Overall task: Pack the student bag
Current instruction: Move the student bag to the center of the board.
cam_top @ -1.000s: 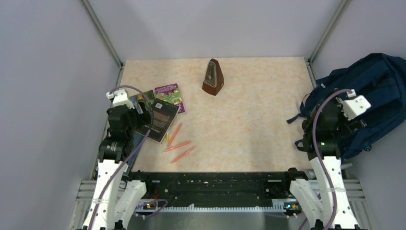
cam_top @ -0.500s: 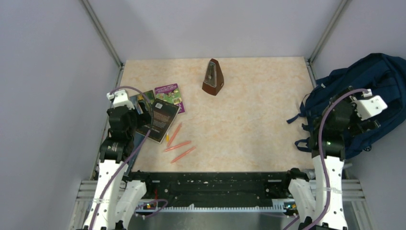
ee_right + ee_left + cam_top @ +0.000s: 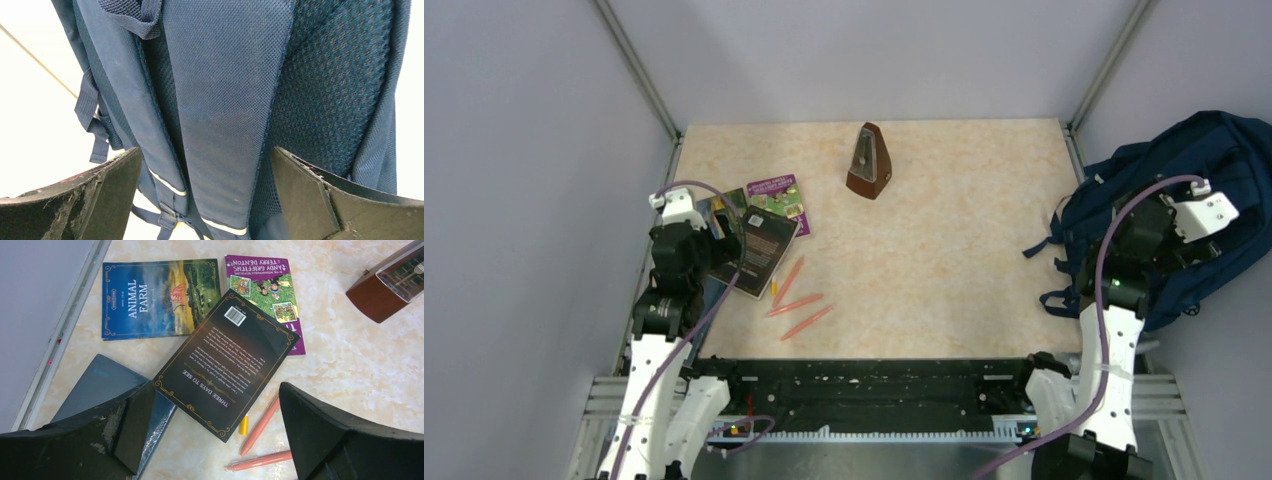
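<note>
Fingers (image 3: 325,200) of right gripper (image 3: 207,195) spread wide, empty, poised above a shoulder strap (image 3: 220,90) of the student bag (image 3: 1214,150), slumped at the table's (image 3: 944,220) right edge. Left gripper (image 3: 210,440) likewise wide, empty, over books (image 3: 230,365). Step judged: bag retrieval. Next: close on strap.

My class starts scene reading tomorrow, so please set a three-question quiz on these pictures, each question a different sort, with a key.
1. True or false: the metronome is inside the student bag.
2. How many orange pens lie on the table? A one; B three; C five.
3. Fill in: the open right claw faces the bag's padded ____.
Key: 1 false; 2 B; 3 strap.
</note>
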Controlling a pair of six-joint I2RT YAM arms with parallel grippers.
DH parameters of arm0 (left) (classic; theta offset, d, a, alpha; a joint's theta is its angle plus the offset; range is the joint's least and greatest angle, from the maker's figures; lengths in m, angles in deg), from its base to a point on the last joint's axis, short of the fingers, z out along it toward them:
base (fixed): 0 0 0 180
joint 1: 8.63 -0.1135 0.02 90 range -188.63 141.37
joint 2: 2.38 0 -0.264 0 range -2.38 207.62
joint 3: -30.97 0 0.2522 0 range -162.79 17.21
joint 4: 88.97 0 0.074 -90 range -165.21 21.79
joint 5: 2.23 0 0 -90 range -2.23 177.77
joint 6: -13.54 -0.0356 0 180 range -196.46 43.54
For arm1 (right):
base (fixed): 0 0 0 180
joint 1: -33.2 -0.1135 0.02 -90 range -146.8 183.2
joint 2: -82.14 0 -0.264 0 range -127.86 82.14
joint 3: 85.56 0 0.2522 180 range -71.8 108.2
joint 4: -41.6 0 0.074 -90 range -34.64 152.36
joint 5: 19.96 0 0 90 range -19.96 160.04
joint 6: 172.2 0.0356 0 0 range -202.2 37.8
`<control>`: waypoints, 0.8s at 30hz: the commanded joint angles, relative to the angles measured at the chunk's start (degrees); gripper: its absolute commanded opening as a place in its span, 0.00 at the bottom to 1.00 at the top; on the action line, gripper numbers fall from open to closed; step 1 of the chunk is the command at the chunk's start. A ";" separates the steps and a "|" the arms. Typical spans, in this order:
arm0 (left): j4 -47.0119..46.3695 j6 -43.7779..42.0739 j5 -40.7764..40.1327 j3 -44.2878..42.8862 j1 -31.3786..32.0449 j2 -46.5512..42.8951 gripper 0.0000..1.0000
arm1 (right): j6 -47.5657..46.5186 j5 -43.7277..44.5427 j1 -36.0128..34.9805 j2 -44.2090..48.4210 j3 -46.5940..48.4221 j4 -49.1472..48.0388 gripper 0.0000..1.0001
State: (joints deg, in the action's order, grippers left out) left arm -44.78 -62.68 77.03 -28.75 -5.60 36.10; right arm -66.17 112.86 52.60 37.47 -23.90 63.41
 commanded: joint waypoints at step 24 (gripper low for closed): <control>-2.56 -0.86 4.58 0.24 -0.39 -0.93 0.98 | 0.38 -20.76 2.90 -4.91 -3.92 -10.17 0.29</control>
State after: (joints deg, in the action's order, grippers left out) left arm -44.80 -62.92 80.94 -28.73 -5.60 36.37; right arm -64.73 99.14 55.11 32.18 -28.29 57.18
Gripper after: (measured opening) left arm 0.978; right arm 0.409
